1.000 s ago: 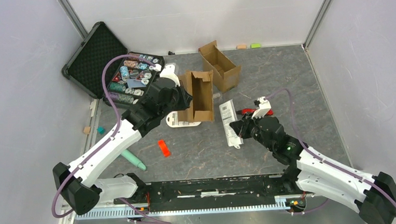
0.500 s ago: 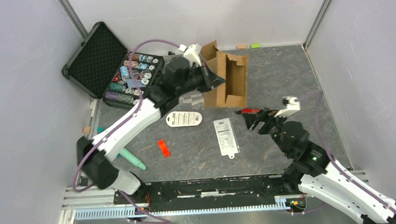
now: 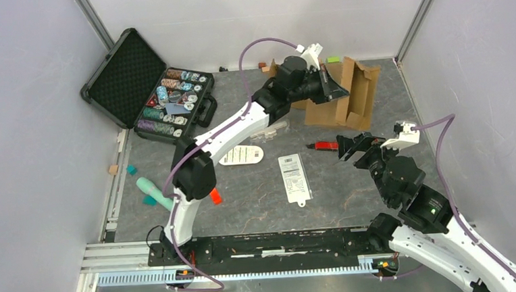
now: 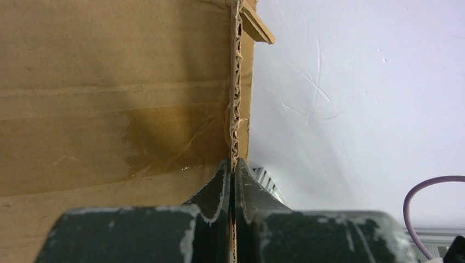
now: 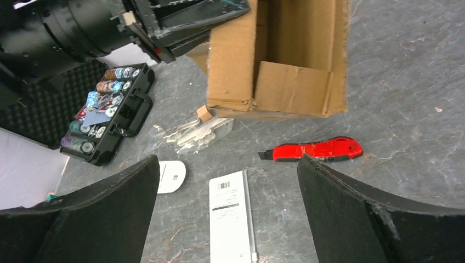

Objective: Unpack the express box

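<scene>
The express box [image 3: 348, 98], brown cardboard with a glossy taped seam [image 4: 109, 137], hangs tilted near the back right with its open mouth [image 5: 285, 49] towards the right wrist camera. My left gripper [image 3: 335, 89] is shut on the edge of one cardboard wall, both fingertips [image 4: 234, 167] pressed on the corrugated rim. My right gripper [image 3: 354, 145] hangs open and holds nothing, just right of a red utility knife [image 3: 323, 145]. In the right wrist view the knife [image 5: 315, 149] lies ahead between the wide-spread fingers [image 5: 228, 160]. No label shows on the box.
A white rectangular packet [image 3: 294, 176], a white oval packet [image 3: 241, 155] and a clear plastic bag [image 3: 268, 132] lie mid-table. An open black case of poker chips [image 3: 171, 104] sits back left. A teal tool [image 3: 155, 193] and an orange block [image 3: 214, 196] lie near left. More cardboard [image 3: 273, 68] shows behind the left arm.
The left arm swung the box from mid-table up and to the back right. The right gripper let go of the white rectangular packet, opened wide and drew back to the right.
</scene>
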Tool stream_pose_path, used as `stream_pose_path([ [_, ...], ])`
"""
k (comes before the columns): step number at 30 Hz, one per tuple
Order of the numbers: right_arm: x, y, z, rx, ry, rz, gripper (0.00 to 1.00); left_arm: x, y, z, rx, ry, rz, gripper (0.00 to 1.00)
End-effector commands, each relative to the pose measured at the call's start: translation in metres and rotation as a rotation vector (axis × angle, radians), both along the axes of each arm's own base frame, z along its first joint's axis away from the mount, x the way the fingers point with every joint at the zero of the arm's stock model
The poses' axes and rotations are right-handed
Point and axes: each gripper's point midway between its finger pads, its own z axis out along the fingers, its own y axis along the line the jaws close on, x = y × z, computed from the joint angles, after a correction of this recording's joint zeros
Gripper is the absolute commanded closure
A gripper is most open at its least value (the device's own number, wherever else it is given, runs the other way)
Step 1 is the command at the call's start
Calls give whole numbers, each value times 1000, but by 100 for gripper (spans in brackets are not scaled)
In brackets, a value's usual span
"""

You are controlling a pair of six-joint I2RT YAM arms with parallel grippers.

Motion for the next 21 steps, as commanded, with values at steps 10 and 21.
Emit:
stream_pose_path([
  [10, -5, -16, 32, -3, -47, -41, 2, -50, -45, 64, -214, -2, -200, 98],
  [21, -19, -37, 89, 30, -131, -68, 2, -139, -60, 24, -171, 192, -303, 98],
])
